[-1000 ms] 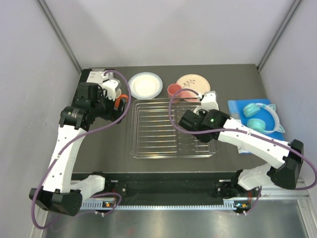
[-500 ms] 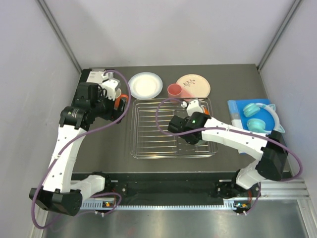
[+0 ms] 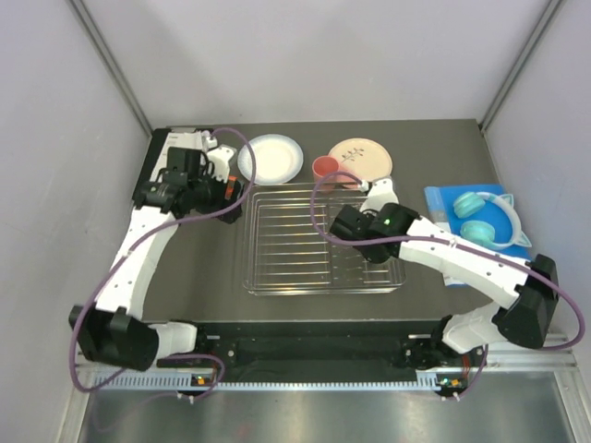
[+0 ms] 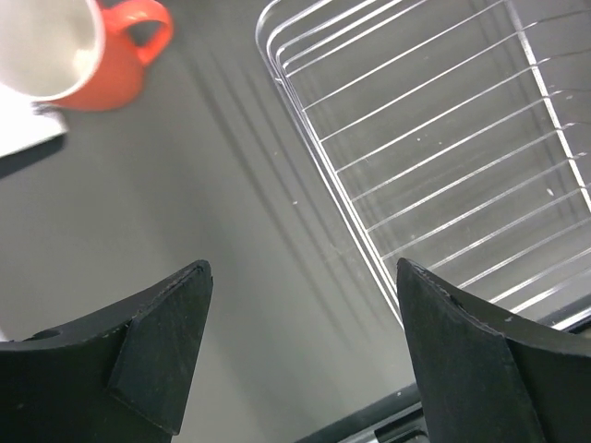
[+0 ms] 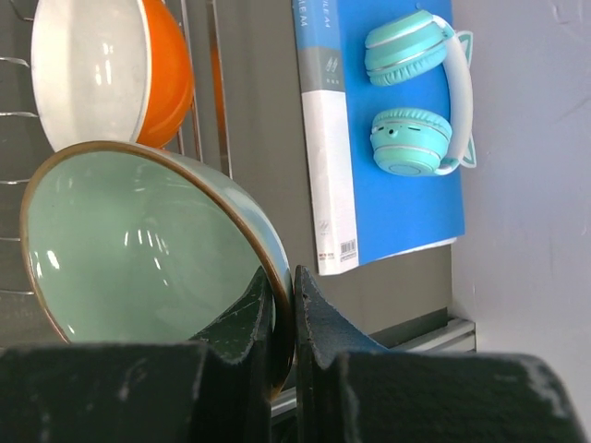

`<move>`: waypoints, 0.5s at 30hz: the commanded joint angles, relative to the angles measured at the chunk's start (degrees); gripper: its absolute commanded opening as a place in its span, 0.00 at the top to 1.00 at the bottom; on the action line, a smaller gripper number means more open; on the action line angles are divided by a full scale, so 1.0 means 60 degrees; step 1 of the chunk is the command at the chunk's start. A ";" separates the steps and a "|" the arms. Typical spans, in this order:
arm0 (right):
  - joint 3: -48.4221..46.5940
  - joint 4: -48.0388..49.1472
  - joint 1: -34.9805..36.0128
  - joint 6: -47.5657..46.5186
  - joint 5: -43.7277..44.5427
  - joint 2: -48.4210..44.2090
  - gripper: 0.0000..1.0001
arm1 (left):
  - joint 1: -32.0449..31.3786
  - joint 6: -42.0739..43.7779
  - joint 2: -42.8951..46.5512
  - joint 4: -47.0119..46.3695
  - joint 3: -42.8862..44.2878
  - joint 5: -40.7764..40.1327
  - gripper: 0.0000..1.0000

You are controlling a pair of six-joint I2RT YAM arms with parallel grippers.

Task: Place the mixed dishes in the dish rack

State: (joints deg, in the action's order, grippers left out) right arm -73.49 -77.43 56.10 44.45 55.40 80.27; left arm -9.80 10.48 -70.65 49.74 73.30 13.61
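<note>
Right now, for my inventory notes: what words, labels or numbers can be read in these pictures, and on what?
On the booklet, white strip: printed lettering, a small logo and a barcode, all too blurred or small to read.
On the beige plate: a floral drawing only, no words.
Nothing else shows any text.

Left arm (image 3: 138,254), right arm (image 3: 466,260): white links, black joints — purple cables (image 3: 199,221) along each. Fingers (image 4: 157,355) matte black wedges.
</note>
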 commanded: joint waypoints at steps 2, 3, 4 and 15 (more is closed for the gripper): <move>0.0164 -0.0353 -0.0106 -0.0346 0.0289 -0.0604 1.00 | 0.0037 -0.0135 -0.1055 -0.1403 -0.0292 0.0135 0.16; 0.0208 -0.0294 -0.0150 -0.0391 0.0303 -0.0663 1.00 | 0.0037 -0.0135 -0.1202 -0.1636 -0.0336 0.0106 0.16; 0.0353 -0.0207 -0.0179 -0.0478 0.0274 -0.0736 1.00 | 0.0037 -0.0121 -0.1261 -0.1784 -0.0438 0.0091 0.16; 0.0632 0.0336 -0.0297 -0.1006 0.0143 0.0157 1.00 | 0.0037 -0.0282 -0.1965 -0.2254 -0.0204 0.0384 0.16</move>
State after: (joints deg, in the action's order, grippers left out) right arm -69.41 -76.42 54.74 39.92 54.50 79.88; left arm -9.80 9.80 -82.06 39.66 70.26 14.41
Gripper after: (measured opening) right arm 0.060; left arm 0.840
